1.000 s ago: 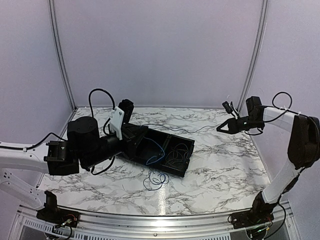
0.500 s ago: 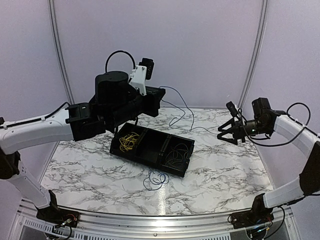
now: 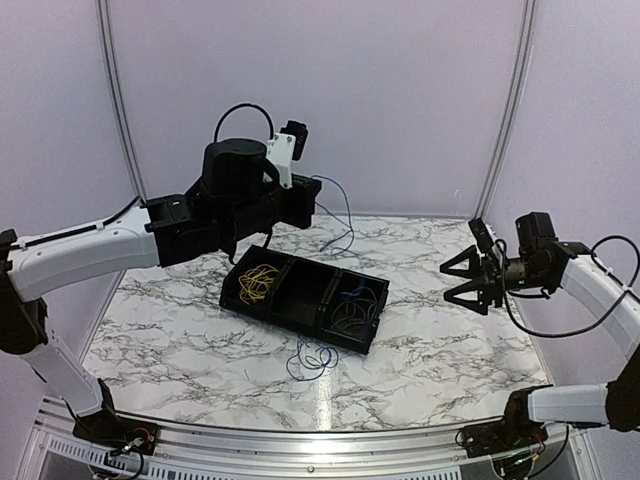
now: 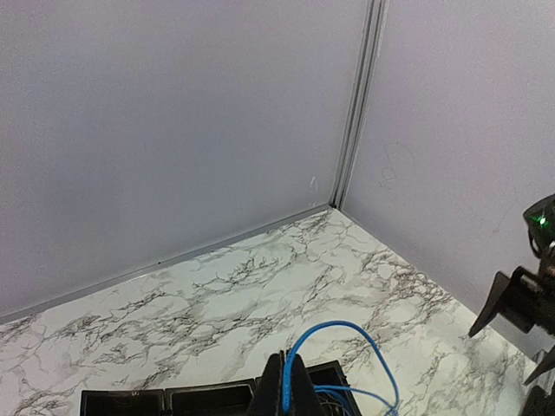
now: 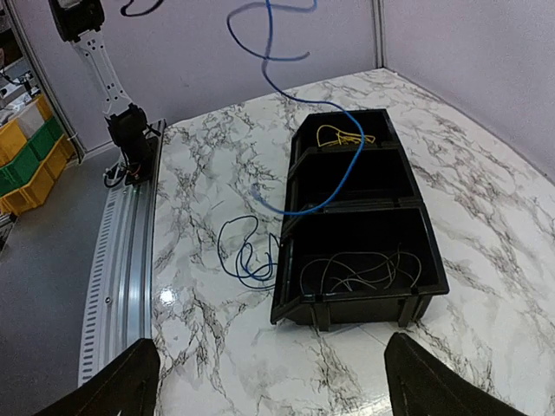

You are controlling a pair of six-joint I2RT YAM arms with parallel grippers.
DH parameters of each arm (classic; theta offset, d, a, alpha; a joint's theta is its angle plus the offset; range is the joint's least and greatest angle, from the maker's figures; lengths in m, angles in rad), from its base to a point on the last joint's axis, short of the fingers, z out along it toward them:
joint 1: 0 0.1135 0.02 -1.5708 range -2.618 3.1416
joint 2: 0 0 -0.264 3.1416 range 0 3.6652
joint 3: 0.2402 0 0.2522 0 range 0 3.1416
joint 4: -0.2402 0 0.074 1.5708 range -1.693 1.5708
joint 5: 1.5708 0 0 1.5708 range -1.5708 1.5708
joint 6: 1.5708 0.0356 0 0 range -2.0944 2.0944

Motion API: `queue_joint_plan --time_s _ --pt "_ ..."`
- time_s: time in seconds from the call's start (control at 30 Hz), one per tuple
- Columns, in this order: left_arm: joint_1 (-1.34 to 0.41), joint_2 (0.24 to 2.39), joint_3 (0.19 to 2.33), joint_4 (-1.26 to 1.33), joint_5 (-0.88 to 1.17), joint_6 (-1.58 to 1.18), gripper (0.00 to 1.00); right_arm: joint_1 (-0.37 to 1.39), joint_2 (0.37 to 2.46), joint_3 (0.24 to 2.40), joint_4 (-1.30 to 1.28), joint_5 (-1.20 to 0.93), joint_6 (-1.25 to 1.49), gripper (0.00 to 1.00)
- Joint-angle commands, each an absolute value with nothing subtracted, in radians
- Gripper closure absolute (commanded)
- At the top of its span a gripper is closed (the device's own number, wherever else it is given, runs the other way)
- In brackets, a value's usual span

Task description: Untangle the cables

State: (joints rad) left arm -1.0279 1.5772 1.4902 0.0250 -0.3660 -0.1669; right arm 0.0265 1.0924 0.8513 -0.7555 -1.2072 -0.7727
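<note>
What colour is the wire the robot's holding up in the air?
Blue. The wire shows best in the right wrist view.

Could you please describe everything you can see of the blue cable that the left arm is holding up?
The blue cable is a very thin, flexible wire, seemingly plastic-coated. The left tool, shut, pinches it high above the black tray. From there it arcs outward in a loop, then hangs in loose curves down over the tray's right compartment.
</note>
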Motion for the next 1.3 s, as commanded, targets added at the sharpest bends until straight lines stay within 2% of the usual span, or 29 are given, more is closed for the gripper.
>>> queue_joint_plan --time_s 0.0,0.17,0.5,0.63,1.27 --pt "-1.02 1.648 1.498 0.002 -0.354 -0.135 1.0 0.011 1.082 1.025 -0.859 -1.284 -0.808 0.1" --pt "-1.02 1.666 1.495 0.039 -0.269 -0.177 1.0 0.011 1.074 1.186 -0.761 -1.17 -0.616 0.12" --pt "-1.02 1.644 1.504 0.025 -0.287 -0.116 1.0 -0.039 1.02 0.828 -0.415 -0.865 -0.458 0.15" --pt "-1.019 1.639 1.514 0.002 -0.299 -0.082 1.0 -0.067 1.041 0.747 -0.36 -0.854 -0.443 0.16" --pt "-0.947 1.556 1.474 -0.125 -0.378 0.126 1.0 -0.072 1.064 0.72 -0.341 -0.818 -0.468 0.17"
